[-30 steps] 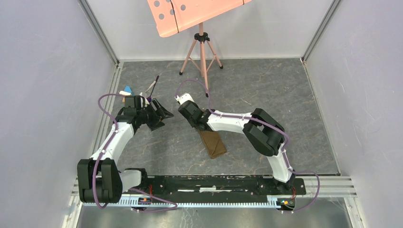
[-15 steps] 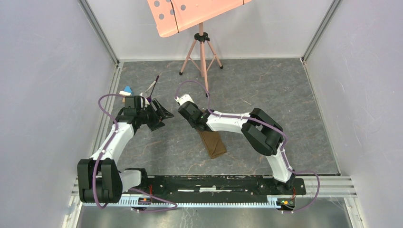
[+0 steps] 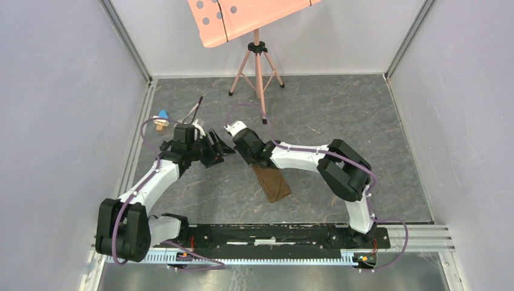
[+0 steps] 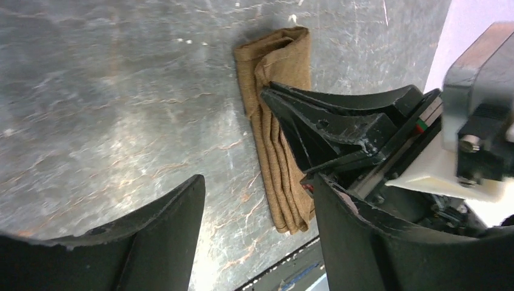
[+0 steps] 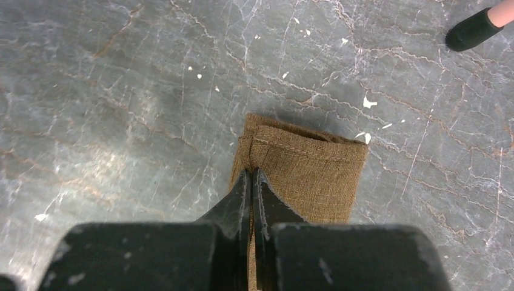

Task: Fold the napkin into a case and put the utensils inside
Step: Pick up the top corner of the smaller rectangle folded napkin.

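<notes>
Case: the olive-brown cloth lies folded into a narrow layered strip on the grey marbled counter, near its middle, long axis running away from the arm bases and slanted a little.
Case layers: the left wrist view shows several stacked folds along one long edge; the far short end shows a stitched hem.
Right tool: the tool points down at the far end of the case, by its left edge. Its jaws are closed to a hairline and the tips touch the cloth. Whether a layer is nipped between them I cannot tell.
Left tool: the tool sits just left of the right tool, above the counter. Its jaws are spread wide with nothing between them, and its camera looks along the case.
Utensils: thin pieces lie at the far left of the counter, well apart from the case, behind the left arm; too small to tell fork from spoon.
Toy block: a blue and tan piece lies left of the utensils, near the counter's edge.
Stand: a pink tripod stands at the far edge.
</notes>
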